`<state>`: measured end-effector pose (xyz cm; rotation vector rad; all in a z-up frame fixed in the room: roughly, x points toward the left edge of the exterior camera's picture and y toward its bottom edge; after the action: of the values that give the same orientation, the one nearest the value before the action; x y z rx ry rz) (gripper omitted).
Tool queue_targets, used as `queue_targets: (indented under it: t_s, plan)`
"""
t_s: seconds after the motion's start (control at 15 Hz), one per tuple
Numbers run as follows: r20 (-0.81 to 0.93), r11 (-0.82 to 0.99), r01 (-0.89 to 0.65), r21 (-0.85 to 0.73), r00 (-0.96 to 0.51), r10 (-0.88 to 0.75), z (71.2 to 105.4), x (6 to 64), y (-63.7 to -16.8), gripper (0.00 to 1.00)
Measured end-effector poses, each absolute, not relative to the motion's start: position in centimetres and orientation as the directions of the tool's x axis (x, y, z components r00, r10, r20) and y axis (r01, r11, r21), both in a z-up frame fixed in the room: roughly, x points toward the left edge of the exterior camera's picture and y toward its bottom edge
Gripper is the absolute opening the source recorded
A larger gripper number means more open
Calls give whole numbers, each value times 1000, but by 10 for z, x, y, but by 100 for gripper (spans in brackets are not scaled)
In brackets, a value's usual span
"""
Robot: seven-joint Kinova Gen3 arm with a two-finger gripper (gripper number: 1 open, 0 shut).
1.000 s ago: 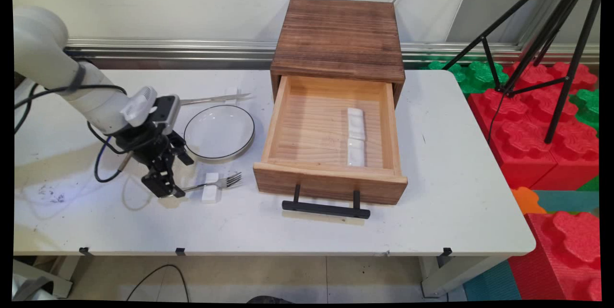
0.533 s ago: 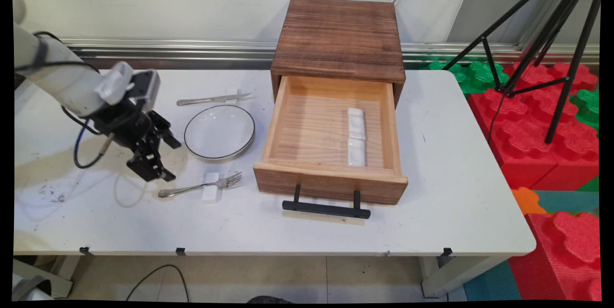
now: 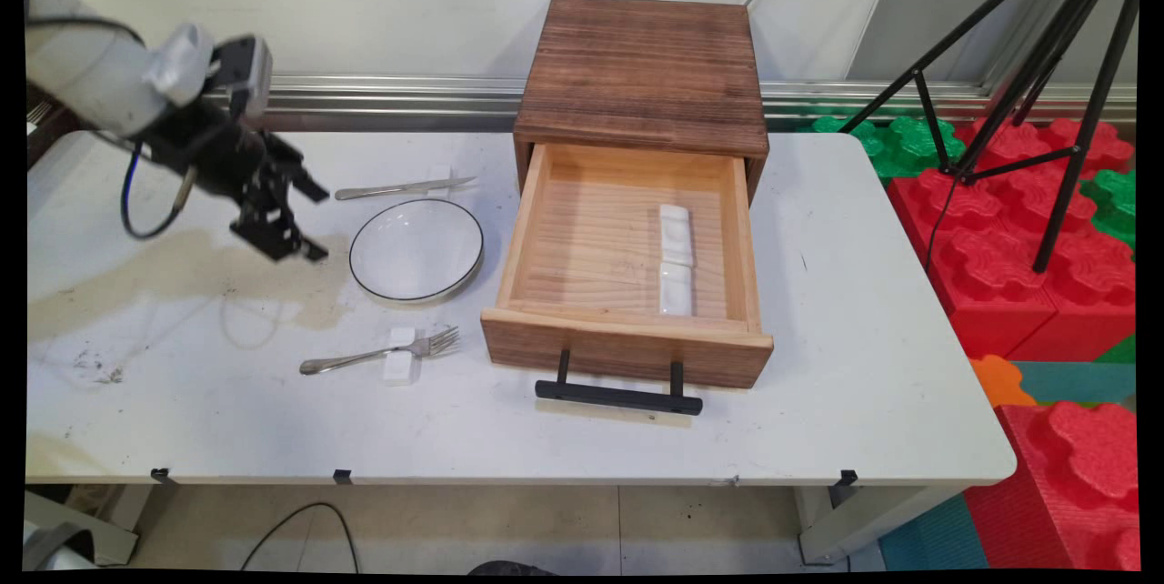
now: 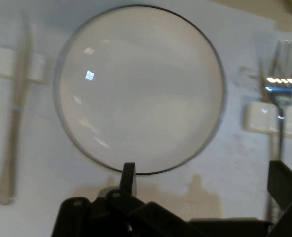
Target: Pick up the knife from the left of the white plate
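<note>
My gripper [image 3: 312, 225] hangs open and empty above the table's left side, left of the white plate [image 3: 416, 249]. In the hand view its fingers [image 4: 128, 174] stand wide apart below the black-rimmed plate [image 4: 138, 89]. A silver fork [image 3: 377, 354] lies with its neck across a small white rest [image 3: 398, 366] in front of the plate, well below the gripper. The fork [image 4: 280, 98] and its rest [image 4: 264, 117] show at the hand view's right. A knife [image 3: 405, 189] lies on another rest behind the plate, and at the hand view's left the knife [image 4: 15, 113] is blurred.
A wooden cabinet [image 3: 641, 75] stands at mid table with its drawer [image 3: 627, 329] pulled open; two white rests [image 3: 674, 258] lie inside. Its black handle [image 3: 618, 397] juts toward the near edge. A black tripod [image 3: 1037, 65] and red and green foam blocks [image 3: 1028, 238] stand to the right.
The gripper has risen from the fork's handle and drawn back up and to the far left. The fork stays on its rest.
</note>
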<state>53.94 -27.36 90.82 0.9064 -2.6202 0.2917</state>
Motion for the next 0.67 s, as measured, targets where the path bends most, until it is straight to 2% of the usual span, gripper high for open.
queue_targets:
  t_s: [0.27, 0.67]
  plan:
    - [402, 760, -634, -139, -738, -542, 928, 557, -315, 100]
    - [381, 765, -617, -185, -763, -523, 931, 580, -375, 100]
